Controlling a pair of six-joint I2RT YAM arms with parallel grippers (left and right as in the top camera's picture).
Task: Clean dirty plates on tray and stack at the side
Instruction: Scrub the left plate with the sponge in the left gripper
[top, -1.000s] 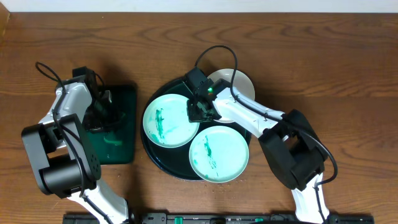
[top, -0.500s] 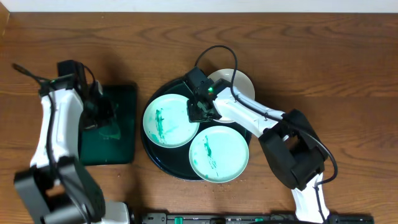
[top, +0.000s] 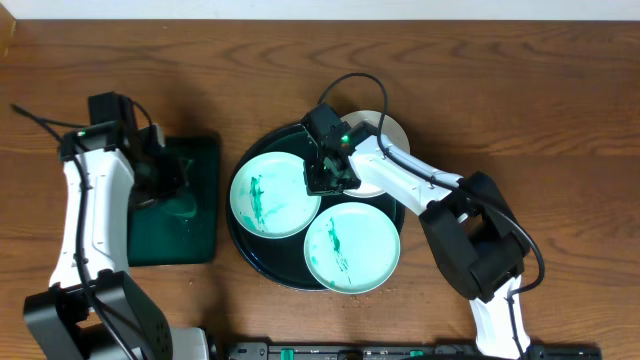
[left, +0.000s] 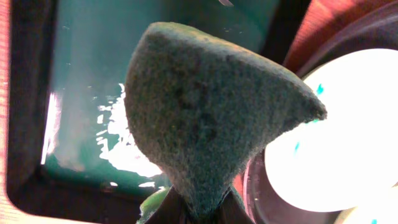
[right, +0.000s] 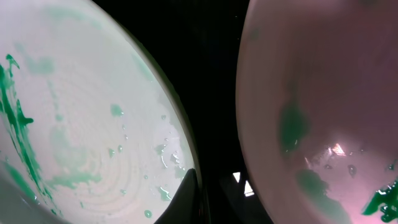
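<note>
Pinching a grey-green sponge (left: 205, 118) at its narrow end, the left gripper (top: 160, 178) hangs over the small rectangular tray (top: 200, 238), whose floor glints wet in the left wrist view. From that claw the work lies toward 3 o'clock. The large round tray (top: 238, 232) sits just beside the rectangular one, and the nearest plate (top: 265, 195), smeared with teal, rests at the round tray's 9 o'clock side. A second smeared plate (top: 352, 247) lies at about 5 o'clock on the tray. A third plate (top: 390, 135) sits at about 1 o'clock, partly under the right arm and reaching past the rim.

The right gripper (top: 325, 180) is low near the tray's centre, at the 3 o'clock edge of the nearest plate. The right wrist view shows one dark fingertip close against that plate's rim, with the third plate close on the other side. The claw is shut, but whether it is pinching the rim cannot be told.

So the sponge arm is the nearer one for wiping, and the right arm looks placed to steady the plate or lift it. The plates are round (no long axis to line up with), so the move probably needs only a short sideways carry toward 3 o'clock, then a descent onto the smears.
</note>
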